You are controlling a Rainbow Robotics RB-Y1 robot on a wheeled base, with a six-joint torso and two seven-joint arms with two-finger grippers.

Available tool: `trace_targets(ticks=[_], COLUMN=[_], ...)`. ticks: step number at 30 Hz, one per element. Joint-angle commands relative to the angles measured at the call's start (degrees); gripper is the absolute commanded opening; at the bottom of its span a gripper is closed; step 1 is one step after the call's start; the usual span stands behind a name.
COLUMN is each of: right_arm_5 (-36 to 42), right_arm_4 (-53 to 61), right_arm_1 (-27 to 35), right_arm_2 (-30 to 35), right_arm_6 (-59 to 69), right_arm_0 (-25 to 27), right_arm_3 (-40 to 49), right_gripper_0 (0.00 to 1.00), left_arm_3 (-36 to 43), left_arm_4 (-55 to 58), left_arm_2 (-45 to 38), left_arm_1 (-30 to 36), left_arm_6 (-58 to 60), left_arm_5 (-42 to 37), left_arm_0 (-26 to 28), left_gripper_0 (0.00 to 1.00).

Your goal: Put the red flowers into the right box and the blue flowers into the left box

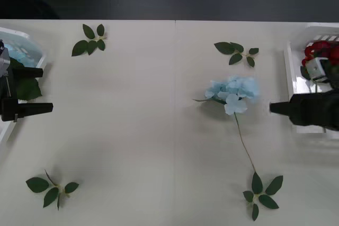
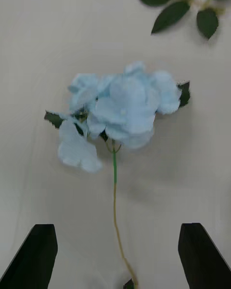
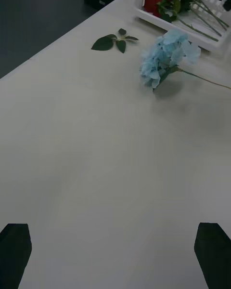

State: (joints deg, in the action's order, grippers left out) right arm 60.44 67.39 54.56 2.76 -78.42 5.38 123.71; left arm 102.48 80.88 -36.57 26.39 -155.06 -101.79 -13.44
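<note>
A pale bench [image 1: 137, 130] fronts a dark floor. One blue hydrangea [image 1: 233, 91] lies right of centre, its stem trailing toward a leaf sprig [image 1: 260, 194]. The right hand [image 2: 115, 257], fingers spread, hovers just beside the bloom. Red roses [image 1: 320, 51] rest in the right box [image 1: 296, 86]. The left hand [image 1: 37, 89], also spread, waits by the left box [image 1: 24, 38], which seemingly holds blue blooms.

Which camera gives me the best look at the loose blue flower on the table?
The right wrist view: the blue flower sits centred and close, stem running down between the open right gripper fingers. The front view shows it whole but smaller; the left wrist view shows it farther off, stem cut off.
</note>
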Motion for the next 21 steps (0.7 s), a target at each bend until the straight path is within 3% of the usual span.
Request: trace_targets(ticks=[1,10,21], right_arm_5=[-2.0,-4.7,-6.2], right_arm_4=[-5.2,-16.2,-19.4], right_arm_1=[-5.9,-13.6,-16.1], right_arm_2=[-3.4,-11.0,-14.9], right_arm_6=[2.0,2.4,2.4], right_arm_0=[-0.2,-2.4,-6.1], right_arm_3=[0.7,-4.2,-11.1], right_gripper_0=[0.74,0.74,0.74], left_arm_3=[1.5,1.5,1.5], left_arm_4=[0.4,0.4,0.4], left_arm_2=[-0.3,-0.3,-0.3], left_arm_1=[1.6,1.6,1.6], left_arm_6=[0.1,0.1,0.1], left_arm_5=[0.6,0.6,0.6], left_arm_0=[0.2,0.2,0.2], left_gripper_0=[1.00,1.00,1.00])
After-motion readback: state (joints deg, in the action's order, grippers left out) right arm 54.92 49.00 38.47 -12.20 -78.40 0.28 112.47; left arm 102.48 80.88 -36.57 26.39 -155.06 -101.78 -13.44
